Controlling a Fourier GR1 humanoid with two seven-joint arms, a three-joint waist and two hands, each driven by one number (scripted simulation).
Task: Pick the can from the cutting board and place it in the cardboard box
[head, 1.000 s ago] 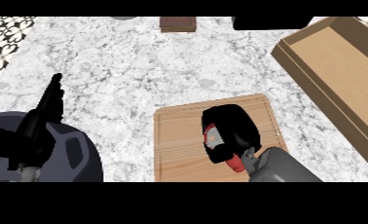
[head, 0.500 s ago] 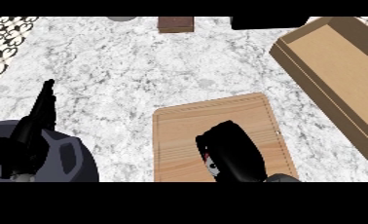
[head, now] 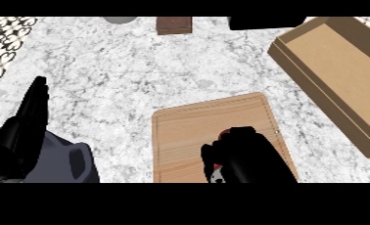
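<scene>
On the cutting board (head: pixel 209 126), right hand (head: pixel 245 158) curled round the can (head: pixel 224 133).
Left hand (head: pixel 25 121) rests open, fingers straight; cardboard box (head: pixel 325 62) well apart.

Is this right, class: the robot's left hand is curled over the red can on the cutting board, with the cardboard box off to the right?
Not quite. In the head view the right hand covers the can on the cutting board. The left hand rests open at the left edge. The cardboard box is indeed to the right.

Counter (head: pixel 145 67) is white marble with grey veining, cutting board (head: pixel 209 121) is light tan wood grain. Cardboard box (head: pixel 325 57) is plain brown, both hands (head: pixel 245 158) black, and the can (head: pixel 225 132) shows red.
</scene>
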